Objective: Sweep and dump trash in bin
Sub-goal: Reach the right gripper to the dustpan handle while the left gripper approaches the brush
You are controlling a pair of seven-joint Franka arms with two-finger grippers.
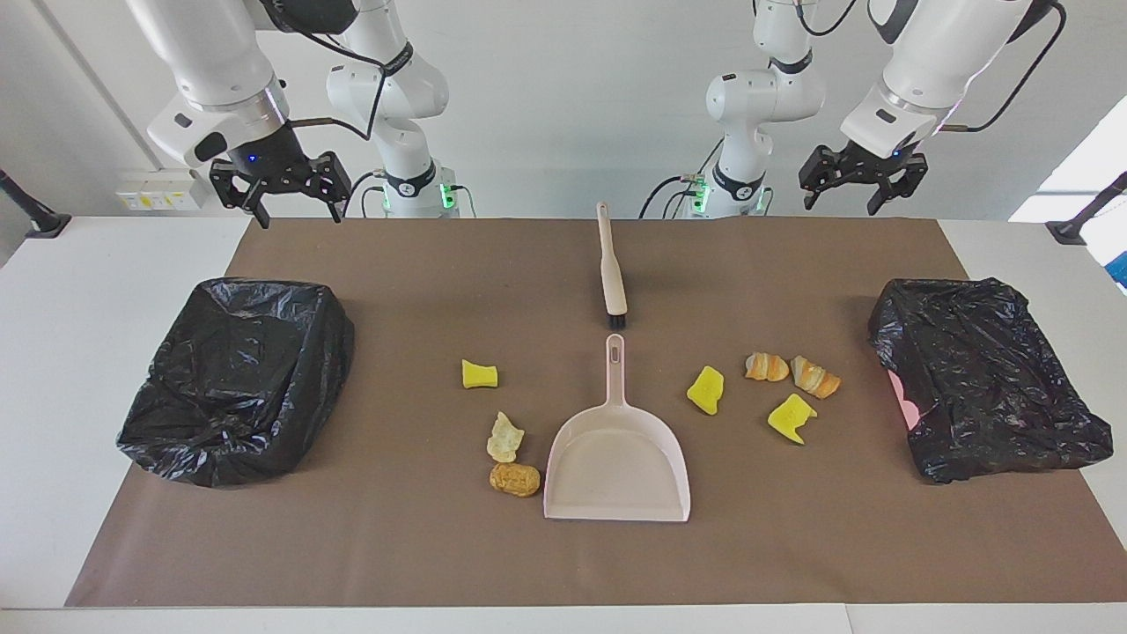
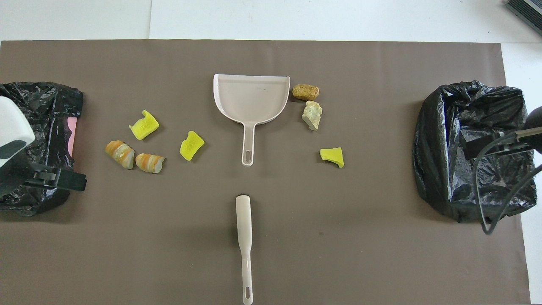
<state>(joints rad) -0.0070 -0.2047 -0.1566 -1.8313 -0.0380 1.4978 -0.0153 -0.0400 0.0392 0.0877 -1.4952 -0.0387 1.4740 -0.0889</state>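
Several trash scraps lie on the brown mat (image 1: 423,546). Yellow sponge chunks (image 1: 480,374) (image 1: 706,389) (image 1: 791,418) and tan lumps (image 1: 515,480) (image 1: 505,438) (image 1: 766,367) (image 1: 815,376) lie on both sides of the pale pink dustpan (image 1: 616,458) (image 2: 252,99). The beige brush (image 1: 611,273) (image 2: 244,237) lies nearer to the robots, in line with the pan's handle. A black-bagged bin stands at each end (image 1: 238,379) (image 1: 986,387). My right gripper (image 1: 277,189) hangs open and empty over the bin at its own end. My left gripper (image 1: 852,180) hangs open and empty over the mat's edge at its own end.
White table (image 1: 88,291) surrounds the mat. The dustpan's mouth faces away from the robots. A pink patch (image 1: 900,392) shows at the side of the bin at the left arm's end. A cable (image 2: 487,199) hangs from the right arm over its bin.
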